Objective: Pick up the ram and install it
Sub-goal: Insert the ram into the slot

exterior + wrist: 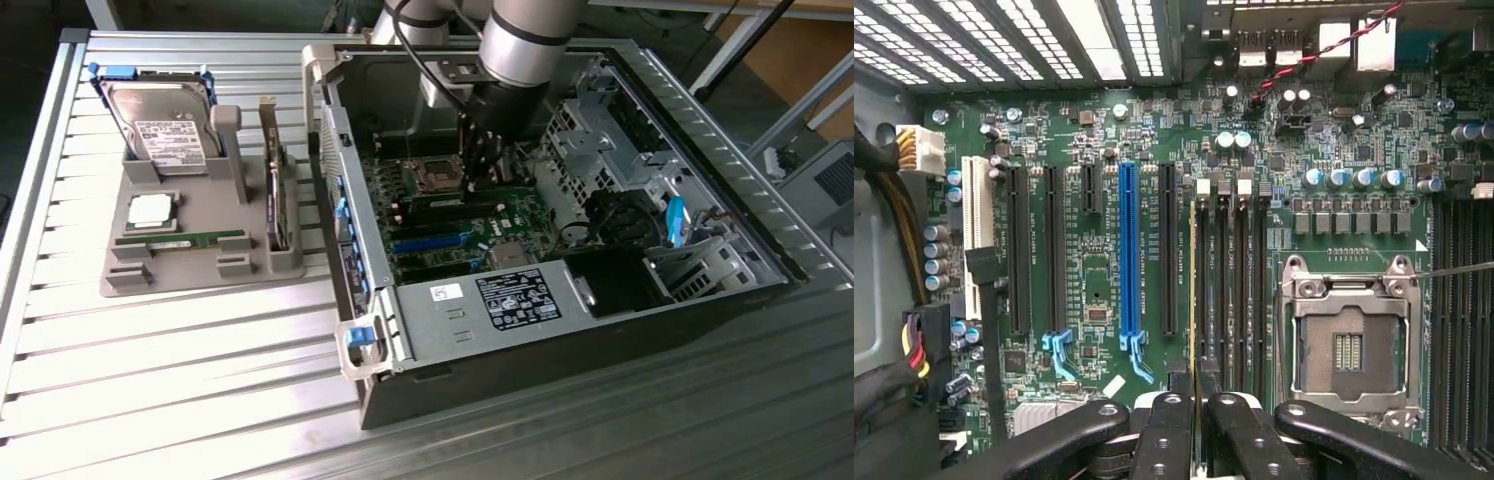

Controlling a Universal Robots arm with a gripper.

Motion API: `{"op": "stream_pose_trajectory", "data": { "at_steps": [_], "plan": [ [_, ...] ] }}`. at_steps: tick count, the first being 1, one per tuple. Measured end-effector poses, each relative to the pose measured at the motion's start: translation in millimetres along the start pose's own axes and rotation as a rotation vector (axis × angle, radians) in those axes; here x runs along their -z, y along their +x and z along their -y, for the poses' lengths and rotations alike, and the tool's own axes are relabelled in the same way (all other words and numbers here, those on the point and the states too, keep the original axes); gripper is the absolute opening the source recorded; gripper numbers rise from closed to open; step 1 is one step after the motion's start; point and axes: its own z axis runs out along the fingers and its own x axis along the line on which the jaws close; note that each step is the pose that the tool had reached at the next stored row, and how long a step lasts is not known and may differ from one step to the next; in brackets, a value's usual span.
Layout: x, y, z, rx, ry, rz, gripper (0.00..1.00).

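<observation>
Now arm vertical — claw (1195, 415) pinching ram (1193, 290) over slot.

Green motherboard (1104, 260); blue slot (1127, 250); black fingers (1164, 440).

A ribbed metal table (160, 370) carries two things. A grey parts holder (200, 270) sits toward the exterior view's left. Just beside it, toward the exterior view's right, an open computer case (534, 330) lies on its side, motherboard facing up.
</observation>
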Motion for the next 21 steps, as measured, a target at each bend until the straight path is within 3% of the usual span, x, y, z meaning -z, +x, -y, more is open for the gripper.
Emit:
{"op": "stream_pose_trajectory", "data": {
  "at_steps": [21],
  "plan": [
    [-18.7,-6.7,-2.2,0.010,0.0004,-0.0003,0.12]
  ]
}}
